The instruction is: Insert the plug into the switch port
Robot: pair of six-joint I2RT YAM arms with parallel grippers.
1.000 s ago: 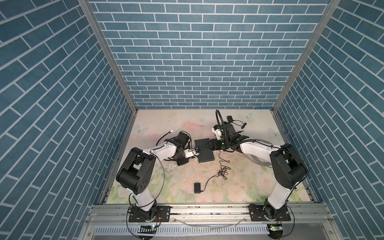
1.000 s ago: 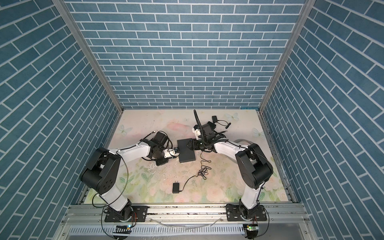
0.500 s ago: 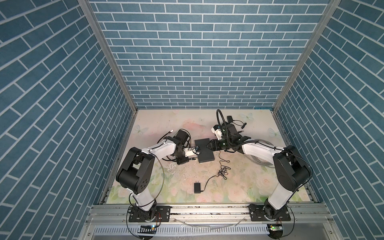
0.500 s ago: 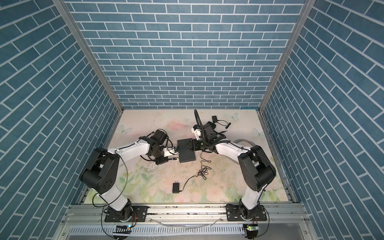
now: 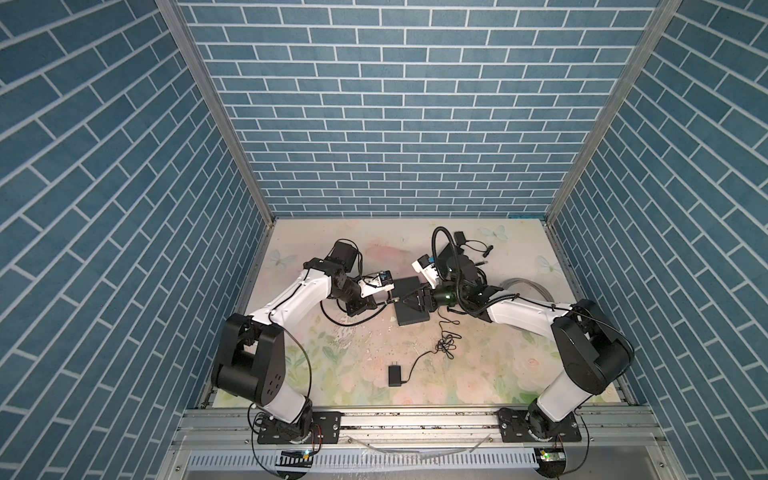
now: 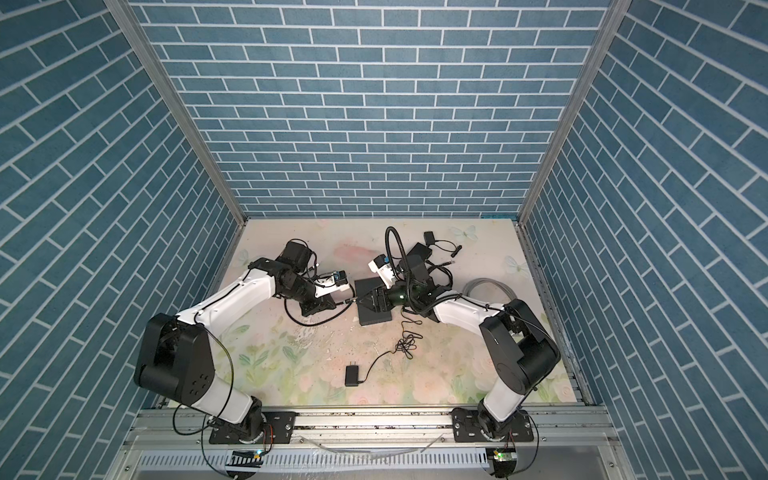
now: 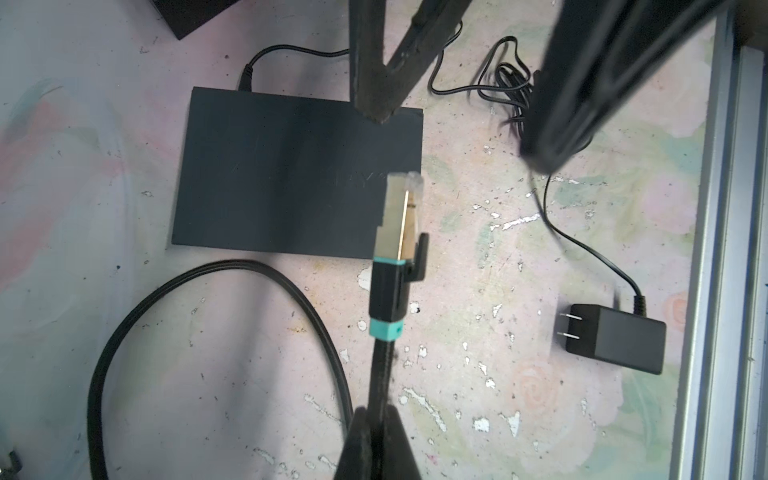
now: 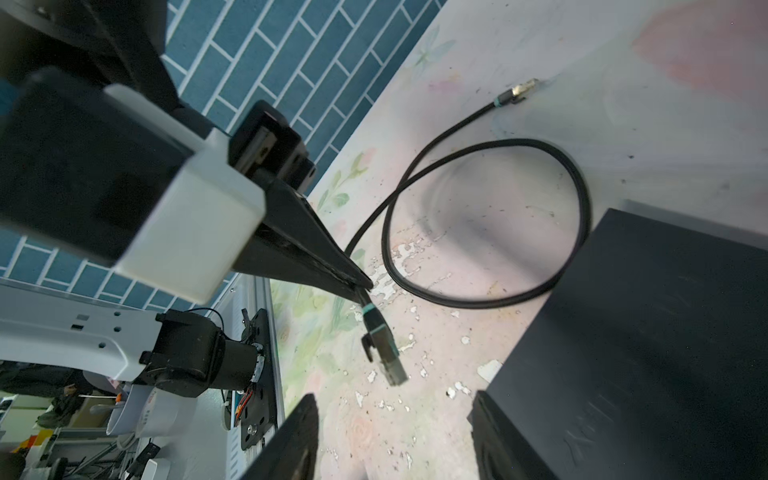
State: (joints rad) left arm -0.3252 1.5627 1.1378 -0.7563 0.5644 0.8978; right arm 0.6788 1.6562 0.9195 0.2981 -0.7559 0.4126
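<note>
Near the middle of the table [image 5: 340, 374], the black switch [image 5: 411, 316] is laid flat. The plug [image 5: 396, 298] is held at its 9 o'clock side in both top views, with the tip turned toward the switch's edge and just beside it. Whether the two touch cannot be told.

The left gripper [image 7: 374, 419] is pressed together on the black cable [image 7: 232, 264], behind the teal-banded boot [image 7: 388, 291] and not on the plug itself. The metal shell and latch are thus left free, presumably so that nothing of the gripper fouls the port. A grip this far back is judged to let the plug sag or twist under pressure.

The right gripper [image 5: 417, 300] is spread and nothing is pinched by it. In the left wrist view one of its fingers is seen over the switch's top and the other is held off to the side. The switch is not being steadied, as the right gripper is held in the air well above it.

The slack of the cable is left looped on the table toward 8 o'clock of the switch, so little pull is expected on the plug. The power adapter [image 5: 393, 375] lies unplugged toward 6 o'clock.

No port is shown in any view, so alignment cannot be judged. Insertion is not yet made.
</note>
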